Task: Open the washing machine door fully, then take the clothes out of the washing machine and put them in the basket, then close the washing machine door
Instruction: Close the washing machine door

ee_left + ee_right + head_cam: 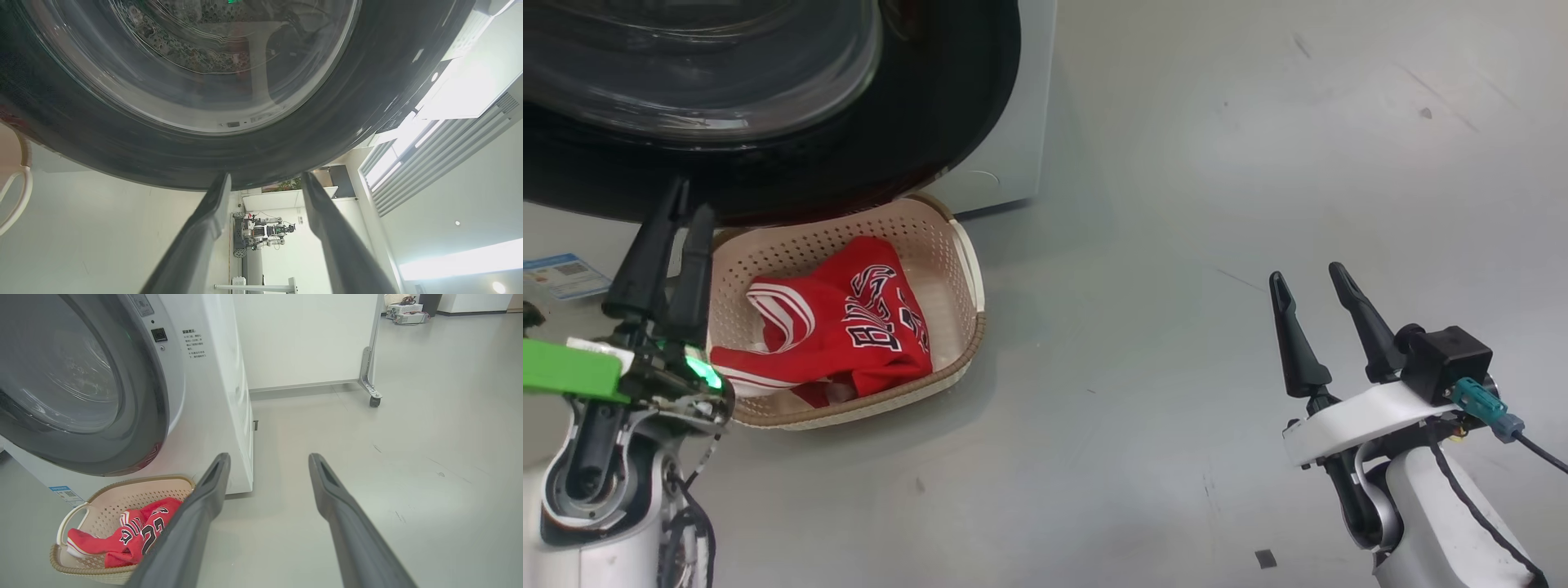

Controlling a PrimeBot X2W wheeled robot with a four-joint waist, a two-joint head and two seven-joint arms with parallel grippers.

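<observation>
The white washing machine [1005,122] [212,396] stands at the upper left. Its black washing machine door [792,175] [245,155] [153,396] stands open, out from the front. On the floor right under the door sits the cream basket [968,355] [122,482]. The red clothes [849,327] [135,535] lie in it, the lettered jersey on top. My left gripper [689,200] [265,175] is open and holds nothing, with its tips at the door's lower rim beside the basket's left end. My right gripper [1305,273] [268,456] hangs open over bare floor, well right of the basket.
A small blue label [564,273] [65,493] sits low on the machine's front. A white partition panel [306,339] on castors stands behind the machine. Grey floor [1258,163] stretches to the right. Another robot [261,232] stands far off across the room.
</observation>
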